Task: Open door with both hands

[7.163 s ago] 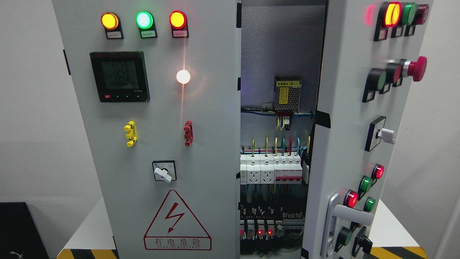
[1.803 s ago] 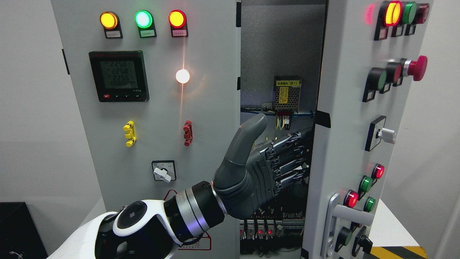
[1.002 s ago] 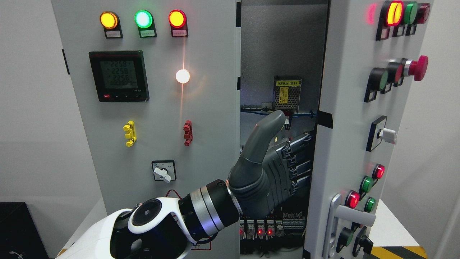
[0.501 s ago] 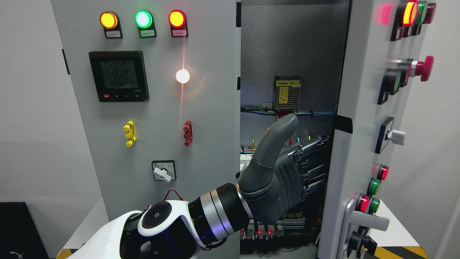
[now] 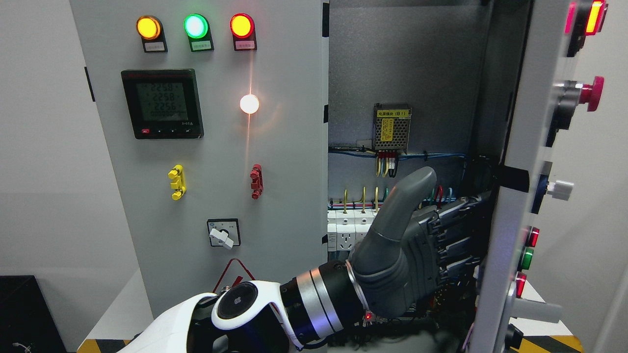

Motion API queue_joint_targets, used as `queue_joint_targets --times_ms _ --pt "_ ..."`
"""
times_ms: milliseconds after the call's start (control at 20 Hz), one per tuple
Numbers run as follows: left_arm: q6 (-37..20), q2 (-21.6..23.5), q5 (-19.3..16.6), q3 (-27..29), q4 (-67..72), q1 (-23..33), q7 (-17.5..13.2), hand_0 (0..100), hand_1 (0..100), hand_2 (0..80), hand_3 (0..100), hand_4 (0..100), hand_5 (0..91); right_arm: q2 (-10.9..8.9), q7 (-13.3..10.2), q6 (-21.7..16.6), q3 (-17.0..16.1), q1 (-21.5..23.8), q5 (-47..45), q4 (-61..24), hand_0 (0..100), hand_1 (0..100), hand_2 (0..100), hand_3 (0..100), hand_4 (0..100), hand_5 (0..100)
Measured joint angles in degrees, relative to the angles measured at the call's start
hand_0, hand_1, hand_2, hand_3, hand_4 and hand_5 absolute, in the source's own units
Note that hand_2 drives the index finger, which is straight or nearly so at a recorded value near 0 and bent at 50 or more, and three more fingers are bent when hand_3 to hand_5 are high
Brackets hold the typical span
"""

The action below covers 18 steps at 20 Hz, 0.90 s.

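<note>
Left hand pushing the right door wide

Left hand [image 5: 417, 260], fingers [image 5: 454, 238] together and straight, thumb up, flat behind the right door [image 5: 520, 162]; keep pressure outward, clear of the breakers [image 5: 353, 233] just left, power supply [image 5: 391, 128] beyond.

My left hand [image 5: 412, 260] is dark grey with black finger joints, on a silver and black wrist, and the forearm shell is white with a black round cap. The left door [image 5: 221, 147] is plain light grey, same as the right door [image 5: 515, 162]. Three lamps up top: amber [image 5: 149, 27], green [image 5: 196, 26], and orange ringed with red [image 5: 242, 25]. The meter [image 5: 162, 103] is black with a greenish-grey screen. There's a yellow clip [image 5: 177, 182], a red clip [image 5: 256, 181], and a red-outlined warning triangle [image 5: 230, 275]. Inside, wires run blue, yellow, green, red above white breakers [image 5: 348, 230]. The table edge [image 5: 544, 341] is striped yellow and black.
</note>
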Motion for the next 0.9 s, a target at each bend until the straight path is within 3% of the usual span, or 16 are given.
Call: queue_joint_targets --times_ms 902 --pt "1.6 -10.1 -1.1 -0.8 4.1 -0.2 0.2 0 0 0.0 0 0 0.0 0.0 0.0 0.0 0.0 0.0 0.0 0.0 19 0 0 0 0 0"
